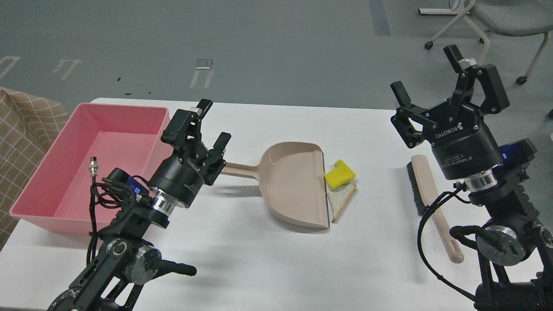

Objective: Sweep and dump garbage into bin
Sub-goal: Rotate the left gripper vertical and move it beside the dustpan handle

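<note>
The yellow notched sponge block (340,174) and the triangular bread slice (341,199) lie together on the white table, touching the open lip of a beige dustpan (293,185). The pink bin (125,106) stands at the table's left. My left gripper (212,125) is open and empty. It hangs well above the table in front of the left end of the dustpan handle (242,168) and hides that end. My right gripper (427,73) is open and empty, raised above the table's right side, over a beige brush (434,207).
The brush lies lengthwise on the right with its dark bristles facing left. A checked cloth (21,129) is past the table's left edge. A wheeled chair (497,17) stands on the floor at the back right.
</note>
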### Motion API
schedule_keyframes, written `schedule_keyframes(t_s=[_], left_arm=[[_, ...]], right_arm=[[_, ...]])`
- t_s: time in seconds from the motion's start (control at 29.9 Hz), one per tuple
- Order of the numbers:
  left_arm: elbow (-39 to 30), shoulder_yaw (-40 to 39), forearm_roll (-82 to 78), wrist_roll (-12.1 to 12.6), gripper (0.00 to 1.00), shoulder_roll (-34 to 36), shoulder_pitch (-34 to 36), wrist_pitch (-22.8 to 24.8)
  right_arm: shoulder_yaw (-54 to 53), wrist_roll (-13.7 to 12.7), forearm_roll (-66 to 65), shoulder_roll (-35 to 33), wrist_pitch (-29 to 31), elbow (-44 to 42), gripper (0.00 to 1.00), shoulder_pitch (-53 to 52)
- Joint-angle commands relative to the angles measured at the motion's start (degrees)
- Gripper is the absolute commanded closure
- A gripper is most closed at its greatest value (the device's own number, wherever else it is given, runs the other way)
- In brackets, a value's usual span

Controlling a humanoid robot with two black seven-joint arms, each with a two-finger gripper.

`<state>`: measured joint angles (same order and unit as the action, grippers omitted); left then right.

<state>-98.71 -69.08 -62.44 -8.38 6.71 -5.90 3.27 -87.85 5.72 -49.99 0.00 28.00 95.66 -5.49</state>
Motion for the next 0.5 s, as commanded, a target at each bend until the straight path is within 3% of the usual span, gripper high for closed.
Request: schedule_keyframes(t_s=[0.0,0.17,0.47], left_arm=[[-0.08,0.00,-2.06,-2.16,0.02,0.14,-2.98,-0.28],[-0.08,0.00,-5.06,-2.43,0.02,-0.12,-6.15,-1.86],[1.32,5.36,-10.15,-3.48,0.02,-1.79,-9.75,-9.33]], right_arm=[[-0.04,0.00,0.07,0.00,0.00,0.14,0.00,-0.22],[-0.13,-0.18,0.07,0.00,0.00,0.14,0.00,-0.58],[-0.39,0.00,0.07,0.00,0.00,0.23,0.00,-0.58]])
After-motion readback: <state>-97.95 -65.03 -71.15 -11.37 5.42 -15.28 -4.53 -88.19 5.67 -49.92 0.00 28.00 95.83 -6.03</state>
